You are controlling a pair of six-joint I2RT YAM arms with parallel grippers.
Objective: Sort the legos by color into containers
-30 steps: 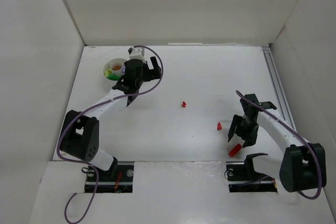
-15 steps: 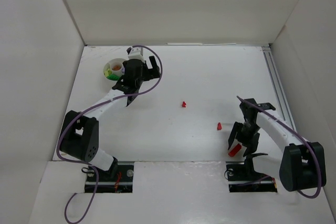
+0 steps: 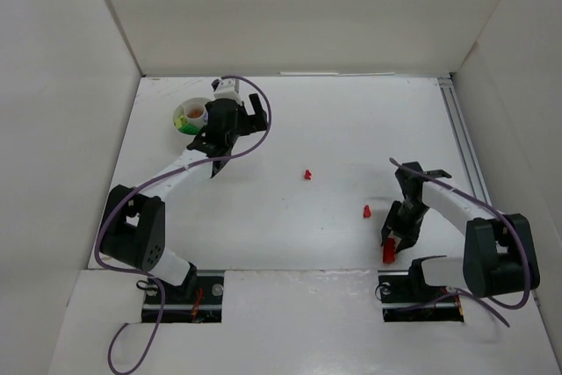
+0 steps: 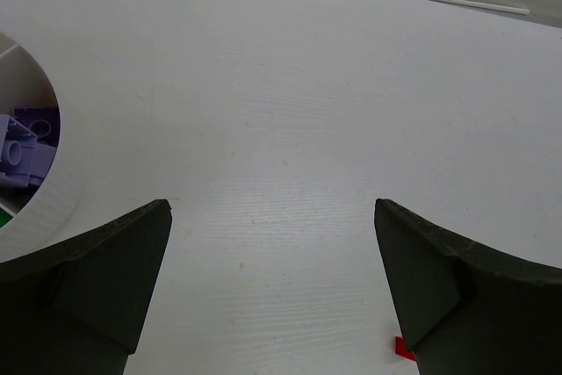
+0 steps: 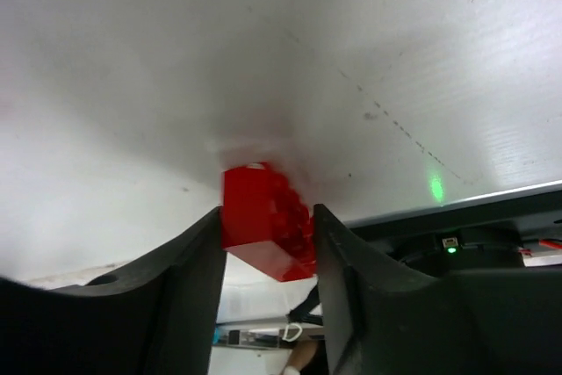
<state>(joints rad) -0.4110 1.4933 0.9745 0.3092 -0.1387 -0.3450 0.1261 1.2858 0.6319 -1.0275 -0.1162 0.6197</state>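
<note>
My right gripper [image 3: 389,244] is shut on a red lego [image 3: 388,254] near the table's front edge; in the right wrist view the red lego [image 5: 263,233] sits pinched between both fingers. Two more small red legos lie on the table, one [image 3: 308,175] at the middle and one [image 3: 367,212] left of my right gripper. My left gripper [image 3: 213,161] is open and empty beside the round white dish [image 3: 181,112], which holds green, orange and pale pieces. In the left wrist view the dish rim [image 4: 48,212] shows at left with pale purple legos [image 4: 22,147] inside.
White walls enclose the table on the left, back and right. A metal rail [image 3: 463,142] runs along the right side. A red lego corner [image 4: 400,349] peeks out beside my left gripper's right finger. The arm bases sit at the near edge.
My right gripper has swung toward the near edge and closed in on the red lego, which has shifted slightly down and left. The left arm has not moved.
</note>
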